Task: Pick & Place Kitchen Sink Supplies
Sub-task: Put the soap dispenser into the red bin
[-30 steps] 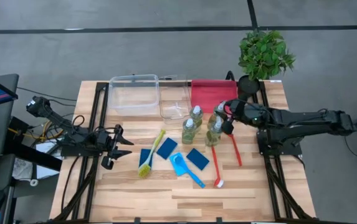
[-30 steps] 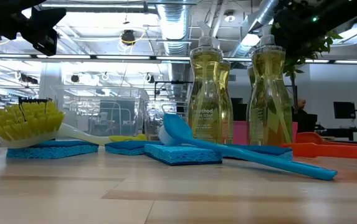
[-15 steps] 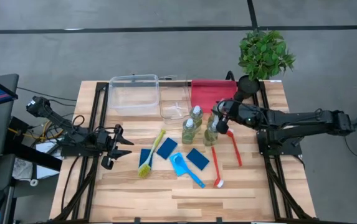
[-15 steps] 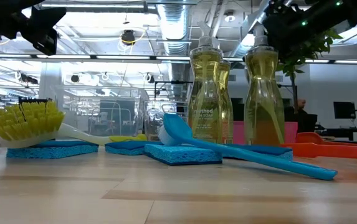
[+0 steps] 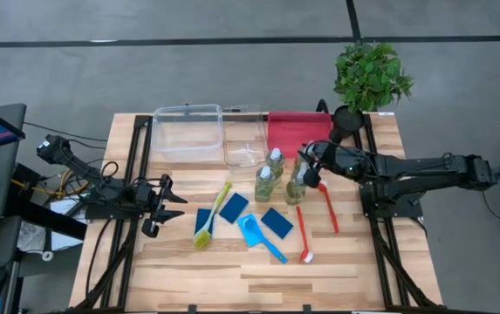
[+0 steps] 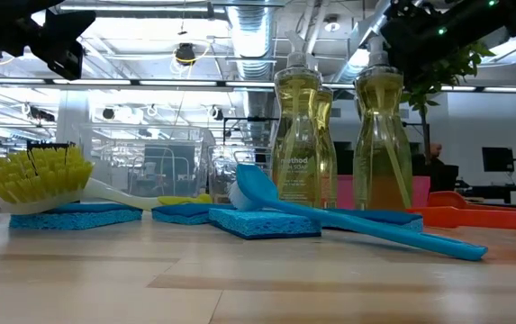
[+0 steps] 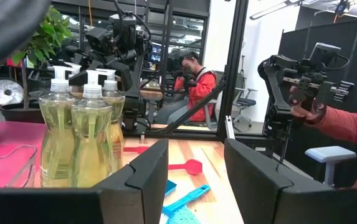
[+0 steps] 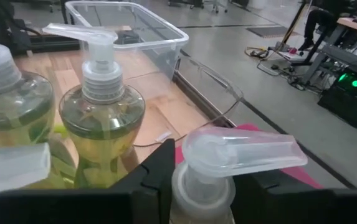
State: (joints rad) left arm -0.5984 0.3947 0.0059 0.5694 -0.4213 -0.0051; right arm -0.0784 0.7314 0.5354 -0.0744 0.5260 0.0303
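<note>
The right gripper (image 5: 307, 167) is clamped round the neck of a clear pump bottle (image 5: 296, 186) of yellow-green liquid, just in front of the red cloth (image 5: 289, 133); in the right wrist view its dark fingers (image 8: 156, 174) flank the bottle's white pump spout. That bottle stands upright, long axis vertical, waisted like an hourglass in the low view (image 6: 383, 135). Three more bottles stand upright close beside it, the nearest (image 6: 299, 135) carrying a printed label. In front lie flat, porous blue sponges (image 5: 277, 221). The green brush (image 5: 213, 216) lies handle toward the clear bins (image 5: 188, 131), yellow bristles toward the table's near edge; the blue brush (image 5: 261, 237) runs diagonally; two slim red brushes (image 5: 303, 233) lie lengthwise, front to back. The left gripper (image 5: 167, 205) waits with fingers apart at the table's left side.
</note>
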